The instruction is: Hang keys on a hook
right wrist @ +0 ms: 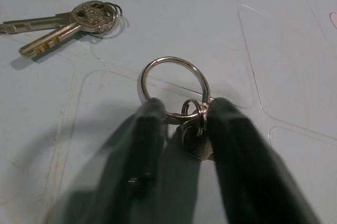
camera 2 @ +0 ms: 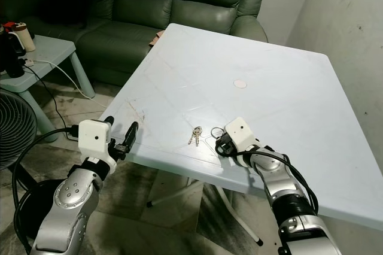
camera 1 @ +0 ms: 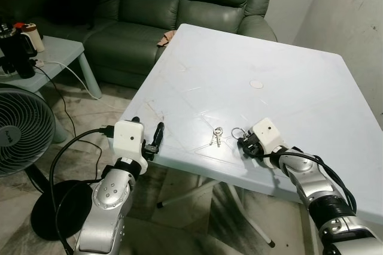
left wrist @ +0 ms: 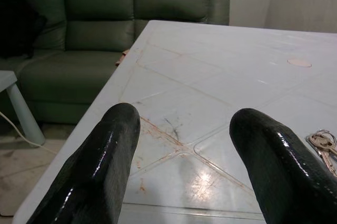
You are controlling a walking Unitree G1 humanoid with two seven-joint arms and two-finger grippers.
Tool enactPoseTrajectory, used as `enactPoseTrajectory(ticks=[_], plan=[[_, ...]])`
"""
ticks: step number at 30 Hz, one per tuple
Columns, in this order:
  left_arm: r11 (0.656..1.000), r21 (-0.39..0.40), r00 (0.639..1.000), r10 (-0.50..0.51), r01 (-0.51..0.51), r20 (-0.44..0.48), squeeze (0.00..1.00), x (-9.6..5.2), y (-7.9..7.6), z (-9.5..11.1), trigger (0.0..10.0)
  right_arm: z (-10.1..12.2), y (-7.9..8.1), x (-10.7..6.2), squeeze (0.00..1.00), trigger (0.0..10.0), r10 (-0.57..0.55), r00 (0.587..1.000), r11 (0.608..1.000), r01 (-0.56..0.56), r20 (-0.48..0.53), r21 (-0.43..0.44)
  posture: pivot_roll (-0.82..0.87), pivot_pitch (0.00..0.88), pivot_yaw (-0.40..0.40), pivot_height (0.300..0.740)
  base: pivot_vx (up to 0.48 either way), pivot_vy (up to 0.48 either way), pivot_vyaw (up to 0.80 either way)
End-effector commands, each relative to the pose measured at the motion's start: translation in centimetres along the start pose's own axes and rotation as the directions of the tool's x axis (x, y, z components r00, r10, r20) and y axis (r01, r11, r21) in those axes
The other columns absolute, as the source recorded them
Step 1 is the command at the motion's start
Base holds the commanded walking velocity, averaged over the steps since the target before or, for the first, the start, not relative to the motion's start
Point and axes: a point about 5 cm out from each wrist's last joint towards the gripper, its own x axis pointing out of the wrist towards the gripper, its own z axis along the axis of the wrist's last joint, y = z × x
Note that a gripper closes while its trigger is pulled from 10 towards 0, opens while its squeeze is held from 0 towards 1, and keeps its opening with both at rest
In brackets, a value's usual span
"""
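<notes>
The right claw is partly open at a key ring near the surface's front edge. Two keys lie just beside it. The left claw hovers open off the front-left corner.

The table is pale blue-white, crossed by faint moulded lines and rusty streaks near its edge. Silver keys and a silver ring gleam on it; behind stands a dark green sofa.
</notes>
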Motion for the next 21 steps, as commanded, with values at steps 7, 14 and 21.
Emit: enactPoseTrajectory(ticks=[7, 14, 21], plan=[[1.000, 0.004, 1.000, 0.001, -0.001, 0.005, 0.00, -0.03, -0.10, 0.26, 10.0, 0.27, -0.35, -0.17, 0.00, 0.6, -0.017, 1.000, 0.999, 0.018, 0.009, -0.032, -0.07, 0.009, -0.088, 0.740, 0.000, 0.000, 0.00], [1.000, 0.004, 1.000, 0.001, -0.001, 0.006, 0.00, -0.02, -0.08, 0.28, 10.0, 0.32, -0.35, -0.18, 0.00, 0.0, -0.020, 1.000, 0.999, 0.021, 0.014, -0.038, -0.07, 0.009, -0.087, 0.740, 0.000, 0.000, 0.00], [1.000, 0.006, 1.000, 0.001, -0.001, 0.007, 0.00, 0.02, -0.06, 0.30, 10.0, 0.56, -0.51, -0.21, 0.00, 0.0, -0.026, 0.999, 1.000, 0.026, 0.036, -0.010, -0.07, 0.008, -0.087, 0.740, 0.000, 0.000, 0.00]])
